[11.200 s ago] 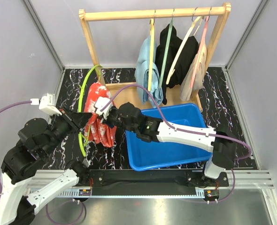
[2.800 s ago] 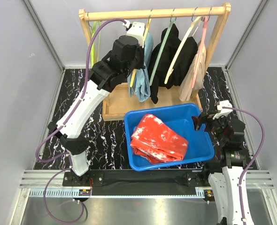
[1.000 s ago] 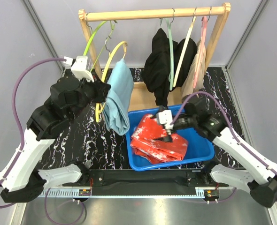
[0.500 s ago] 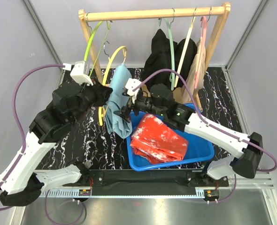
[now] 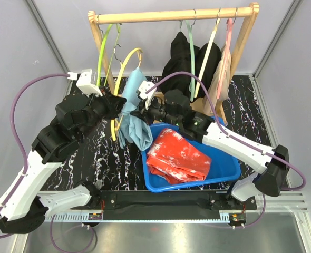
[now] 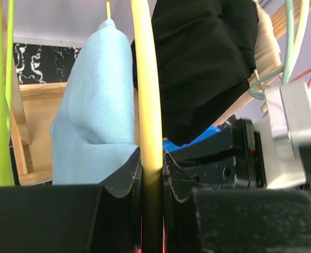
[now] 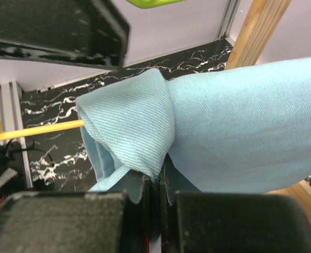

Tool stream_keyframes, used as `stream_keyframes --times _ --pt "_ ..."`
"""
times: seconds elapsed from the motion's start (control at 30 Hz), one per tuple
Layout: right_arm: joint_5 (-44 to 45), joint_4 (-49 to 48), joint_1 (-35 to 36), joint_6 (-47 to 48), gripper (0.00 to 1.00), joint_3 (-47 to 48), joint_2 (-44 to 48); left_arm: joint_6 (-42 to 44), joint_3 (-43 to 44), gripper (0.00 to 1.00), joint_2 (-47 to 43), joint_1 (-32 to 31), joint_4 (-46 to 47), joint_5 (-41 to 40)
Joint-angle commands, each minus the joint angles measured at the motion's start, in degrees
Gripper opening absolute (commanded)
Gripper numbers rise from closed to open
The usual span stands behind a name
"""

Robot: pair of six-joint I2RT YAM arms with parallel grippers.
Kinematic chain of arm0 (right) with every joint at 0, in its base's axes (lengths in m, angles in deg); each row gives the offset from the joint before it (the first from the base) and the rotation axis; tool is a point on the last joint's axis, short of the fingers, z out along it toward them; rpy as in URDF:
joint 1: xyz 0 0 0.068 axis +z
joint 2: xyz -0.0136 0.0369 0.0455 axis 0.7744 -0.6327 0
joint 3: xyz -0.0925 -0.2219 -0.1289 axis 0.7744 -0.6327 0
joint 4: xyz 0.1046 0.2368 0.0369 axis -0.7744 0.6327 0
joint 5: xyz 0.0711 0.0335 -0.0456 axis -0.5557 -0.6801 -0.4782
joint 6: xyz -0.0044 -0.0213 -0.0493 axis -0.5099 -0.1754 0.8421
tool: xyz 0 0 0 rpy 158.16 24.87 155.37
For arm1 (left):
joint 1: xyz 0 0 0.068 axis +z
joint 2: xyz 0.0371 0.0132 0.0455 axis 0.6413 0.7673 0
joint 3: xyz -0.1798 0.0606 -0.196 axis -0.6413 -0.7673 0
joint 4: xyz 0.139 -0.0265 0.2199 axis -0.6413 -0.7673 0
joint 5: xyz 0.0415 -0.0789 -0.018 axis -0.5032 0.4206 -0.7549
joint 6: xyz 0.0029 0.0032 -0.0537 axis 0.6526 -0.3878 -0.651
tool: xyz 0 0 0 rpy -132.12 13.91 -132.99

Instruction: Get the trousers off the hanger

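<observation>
Left of the blue bin [image 5: 221, 164], the left gripper [image 6: 151, 164] clamps the yellow hanger [image 6: 145, 79]; the right gripper [image 7: 154, 185] pinches the light blue trousers [image 7: 234, 121] draped over it.

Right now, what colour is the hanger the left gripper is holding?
Yellow. The hanger shows best in the left wrist view, clamped in the left gripper.

The top camera looks down from above and behind me over the table [image 5: 116, 158], facing the rack [image 5: 171, 15] at its far end. My left wrist camera sits tight against the yellow hanger [image 6: 147, 105]; my right wrist camera crowds the light blue trousers [image 7: 240, 121], which all three views share.
</observation>
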Motion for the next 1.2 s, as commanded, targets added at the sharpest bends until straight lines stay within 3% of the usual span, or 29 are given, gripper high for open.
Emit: stream_keyframes --times 0.0,0.13,0.23,0.53,0.73,1.17 --pt "-3.53 1.09 -5.29 2.18 0.0 7.16 0.85 1.06 -0.21 0.0 -4.48 -0.02 12.72 -0.27" --pt "-17.66 7.68 -9.07 4.81 0.0 16.2 2.08 1.59 -4.08 0.0 -5.19 -0.02 12.45 -2.47" --pt "-21.64 10.41 -10.39 5.17 0.0 21.67 3.05 0.98 -6.54 0.0 -4.92 -0.02 12.54 -3.61" --pt "-24.99 14.46 -12.59 6.05 0.0 30.37 5.69 0.8 -10.5 0.0 -4.48 -0.02 13.07 -5.46" --pt "-26.57 17.7 -16.9 6.22 0.0 40.92 3.94 0.36 -12.78 0.0 -4.57 -0.02 12.98 -5.72" --pt "-30.27 25.09 -19.01 4.21 0.0 59.47 -1.07 1.06 -14.72 0.0 -3.25 -0.02 12.81 -6.16"
